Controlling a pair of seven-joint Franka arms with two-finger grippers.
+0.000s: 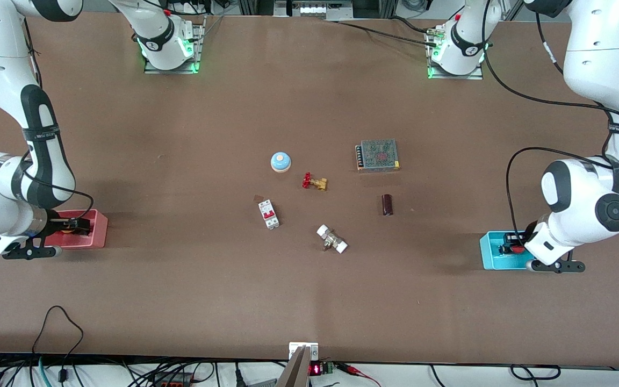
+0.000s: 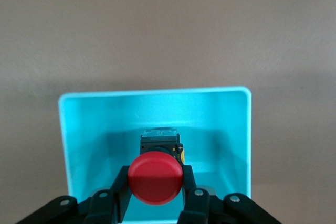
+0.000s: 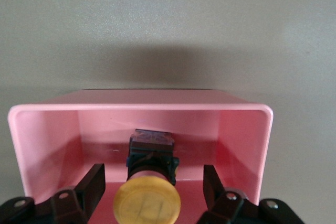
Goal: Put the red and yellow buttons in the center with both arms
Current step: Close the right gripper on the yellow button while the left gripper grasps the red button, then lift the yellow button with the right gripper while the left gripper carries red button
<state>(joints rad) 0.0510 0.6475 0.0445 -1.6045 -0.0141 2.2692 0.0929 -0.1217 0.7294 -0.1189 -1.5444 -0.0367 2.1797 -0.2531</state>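
- left gripper (image 2: 156, 192) is down in the cyan tray (image 1: 488, 252) at the left arm's end of the table, roughly 3 o'clock from table center; fingers (image 2: 119, 190) sit tight against both sides of the red button (image 2: 155, 177), so I read it as clamped on it
- button is cap-up toward the wrist, black body pointing at the tray floor (can't tell if it's lifted off yet)
- right gripper (image 3: 149, 190) is in the pink tray (image 1: 98, 234), about 9 o'clock from center; fingers (image 3: 90, 187) are spread wide, clear gap either side of the yellow button (image 3: 147, 201), so not gripping yet
- straddling it like that looks like the setup for a side pinch on the body
- center is bare brown tabletop (image 1: 180, 285) around the clutter: blue dome (image 1: 281, 162), red-handled valve (image 1: 314, 182), breaker (image 1: 268, 213), white fitting (image 1: 332, 238), both trays well apart from it
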